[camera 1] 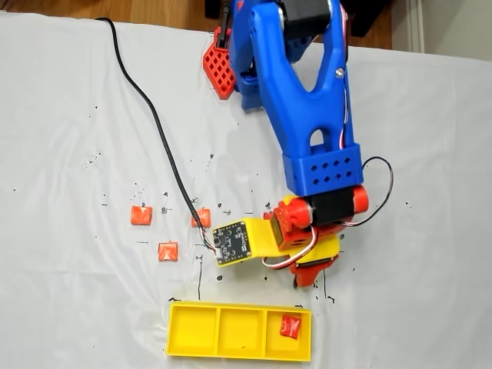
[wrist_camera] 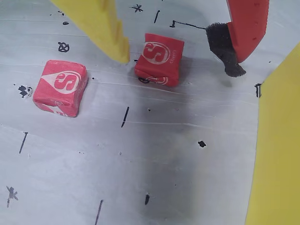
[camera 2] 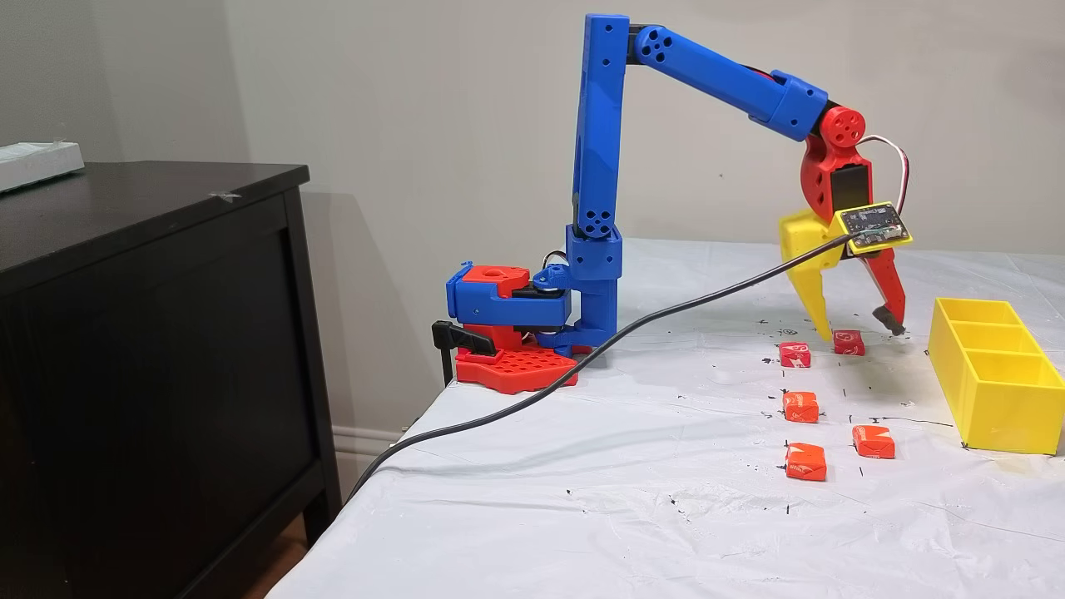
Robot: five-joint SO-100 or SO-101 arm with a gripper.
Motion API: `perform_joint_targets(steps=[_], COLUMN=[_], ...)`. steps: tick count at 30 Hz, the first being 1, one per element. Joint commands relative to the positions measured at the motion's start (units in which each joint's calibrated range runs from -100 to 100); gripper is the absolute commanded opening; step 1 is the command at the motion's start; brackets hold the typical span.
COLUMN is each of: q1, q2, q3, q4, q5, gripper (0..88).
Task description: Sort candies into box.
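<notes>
Gripper: spread wide, nothing held; hovering low over the table with tips just above the cloth.
Fingers: yellow finger at the upper left of the wrist view, its tip just beside the nearer dark-red candy; red finger with a dark pad at the upper right, apart from that candy.
Target candy: dark red with a white S mark, lying between the two fingers (closer to the yellow one), untouched as far as can be told.
Second dark-red candy: left of the yellow finger in the wrist view, outside the opening.
Orange-red candies: three loose on the cloth, well apart from the gripper.
Box: yellow tray near the bottom of the top-down fixed view, just below the gripper; its edge also fills the right side of the wrist view.
Boxed candy: one dark-red piece in the right-hand compartment (the other two compartments look bare).
Progress: one of six placed, five left on the table; early in the job.
Step in hand: likely lining up for a pinch on the candy between the fingers; closing already begun.
</notes>
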Motion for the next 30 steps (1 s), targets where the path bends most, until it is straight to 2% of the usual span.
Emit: perform_joint_targets(steps=[1,8,18,20,22,30], q1=[-1.91,-2.45,-1.91,-1.64,-1.37,-0.64], q2=[-0.42,0.85,4.59,4.5,3.99,-5.59], q3=[-3.47,-1.65,-4.02,-4.02,-3.93,-0.56], q4=[-1.13,-6.86,-6.04,-5.96,-5.96,-5.39], q5=[0.39,0.05,0.54,0.34,0.34,0.34], gripper=[23.4,20.3,16.0,5.3,1.4,0.2])
